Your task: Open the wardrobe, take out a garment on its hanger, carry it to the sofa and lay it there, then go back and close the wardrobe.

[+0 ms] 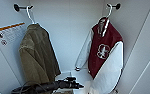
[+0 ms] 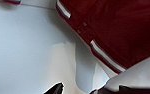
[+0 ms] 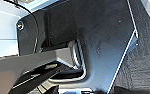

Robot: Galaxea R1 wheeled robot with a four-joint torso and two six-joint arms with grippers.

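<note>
I look into the open wardrobe, with its white inner walls around me. The garment, a maroon jacket with white sleeves and a white emblem, hangs at the right on its white hanger, hooked over a dark peg. My left arm reaches in from the lower left, and my left gripper sits low, just left of the jacket's hem. In the left wrist view the striped maroon hem is close ahead, and the left gripper is open with only white panel between its tips.
An olive-brown coat hangs at the left on its own hanger from a second peg. A warning label is stuck on the left wall. Dark carpet shows beside the robot's body in the right wrist view.
</note>
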